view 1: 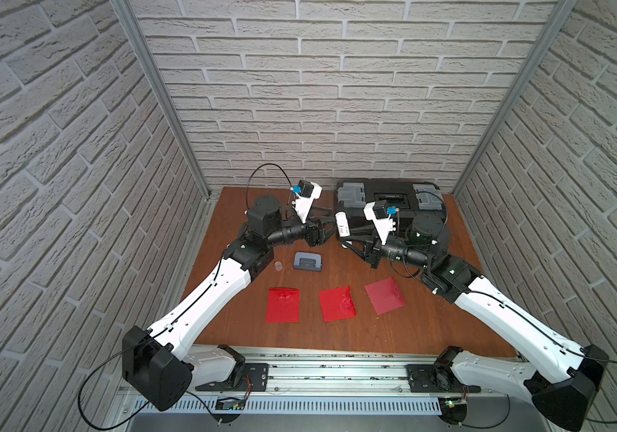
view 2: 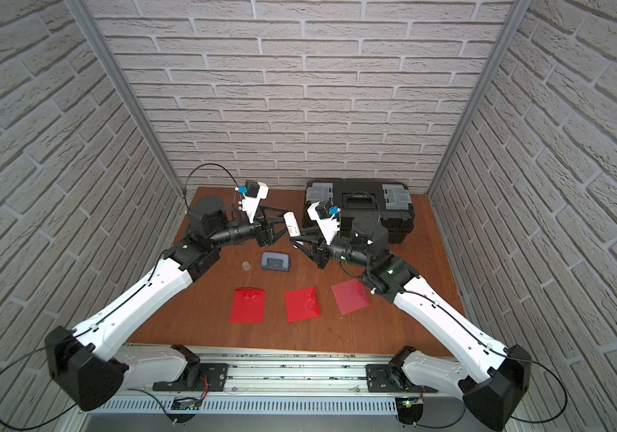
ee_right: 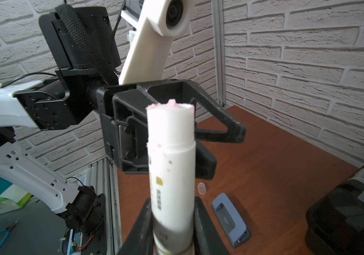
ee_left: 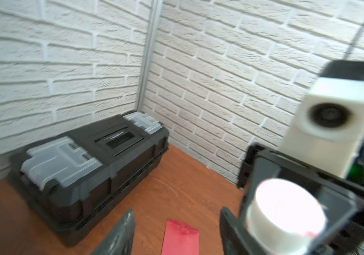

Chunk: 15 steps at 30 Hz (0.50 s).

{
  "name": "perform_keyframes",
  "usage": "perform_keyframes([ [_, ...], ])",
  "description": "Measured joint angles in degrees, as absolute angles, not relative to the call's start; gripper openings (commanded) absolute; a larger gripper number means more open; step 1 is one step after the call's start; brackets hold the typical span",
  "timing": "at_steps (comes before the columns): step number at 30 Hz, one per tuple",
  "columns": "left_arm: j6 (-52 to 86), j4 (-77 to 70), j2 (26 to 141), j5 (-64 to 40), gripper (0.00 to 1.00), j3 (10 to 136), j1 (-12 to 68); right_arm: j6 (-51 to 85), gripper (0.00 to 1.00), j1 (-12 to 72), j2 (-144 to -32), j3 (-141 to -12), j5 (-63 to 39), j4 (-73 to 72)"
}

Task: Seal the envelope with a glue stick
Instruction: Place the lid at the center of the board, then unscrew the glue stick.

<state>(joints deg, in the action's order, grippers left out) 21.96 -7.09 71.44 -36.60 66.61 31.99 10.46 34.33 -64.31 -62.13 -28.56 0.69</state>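
My right gripper (ee_right: 172, 223) is clamped on the base of the glue stick (ee_right: 171, 163), held aloft at 1 o'clock from the hole punch (view 1: 307, 260). Uncapping is complete: pink glue shows, and the cap (view 1: 278, 266) lies at 9 o'clock of the hole punch. My left gripper (view 1: 330, 224) stands spread and empty. Remaining, in my judgement: glue application and flap closure on the red envelopes (view 1: 338, 303), at 6 o'clock.

back right: toolbox (view 1: 389, 202) blocks you | mid-air centre: glue stick (view 1: 342, 224) stands just ahead of your left gripper (view 1: 330, 229) | below: hole punch (view 1: 307, 260), cap (view 1: 278, 265) | front: flat envelopes (view 1: 338, 309), room above
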Motion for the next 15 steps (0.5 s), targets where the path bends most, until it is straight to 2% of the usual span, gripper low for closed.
perform_keyframes([
  [6,21.5,-11.9,71.0,-39.1,0.62,66.4,33.1,11.2,0.03,34.6,-63.8,-62.8,-32.2,-2.8],
  [15,18.2,-8.5,68.5,-38.4,0.61,66.8,32.6,7.9,0.03,34.7,-62.2,-62.8,-30.4,-2.6],
])
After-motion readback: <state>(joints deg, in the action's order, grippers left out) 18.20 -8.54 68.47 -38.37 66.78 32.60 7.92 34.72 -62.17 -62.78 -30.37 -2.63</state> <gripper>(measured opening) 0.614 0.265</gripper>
